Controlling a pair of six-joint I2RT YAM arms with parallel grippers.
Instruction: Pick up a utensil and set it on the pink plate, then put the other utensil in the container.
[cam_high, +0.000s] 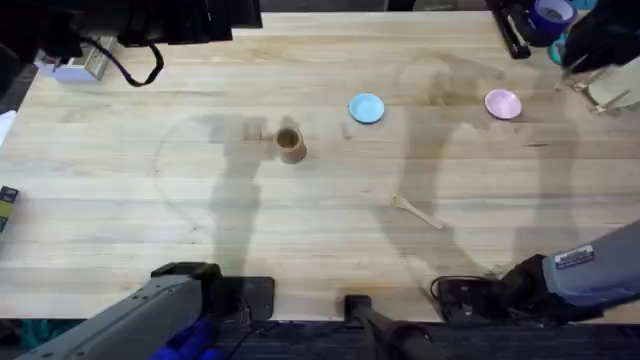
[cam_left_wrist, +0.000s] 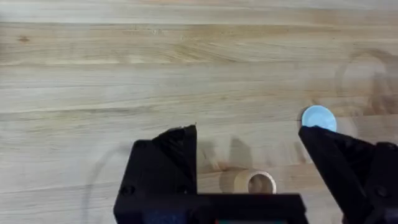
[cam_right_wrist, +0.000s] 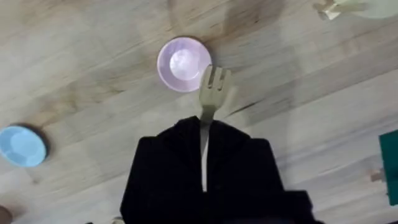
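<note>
My right gripper (cam_right_wrist: 204, 127) is shut on the handle of the small wooden fork (cam_right_wrist: 213, 84), whose tines stick out in front of it, above the table and close to the pink plate (cam_right_wrist: 183, 64). That pink plate (cam_high: 502, 104) lies at the far right of the table. The wooden spoon (cam_high: 417, 211) lies flat right of the table's middle. The brown wooden cup (cam_high: 290, 145) stands upright left of centre. My left gripper (cam_left_wrist: 249, 140) is open and empty over bare wood, with the cup (cam_left_wrist: 255, 182) just beyond it. Both arms are raised above the table, the left arm (cam_high: 170, 300) and the right arm (cam_high: 560, 280).
A light-blue plate (cam_high: 366, 108) lies between the cup and the pink plate. At the far right corner are a pale round dish with clothespins on its rim, a tape roll (cam_high: 550, 15) and a black tool (cam_high: 515, 32). A black cable (cam_high: 135, 65) and a small white box (cam_high: 70, 66) sit far left.
</note>
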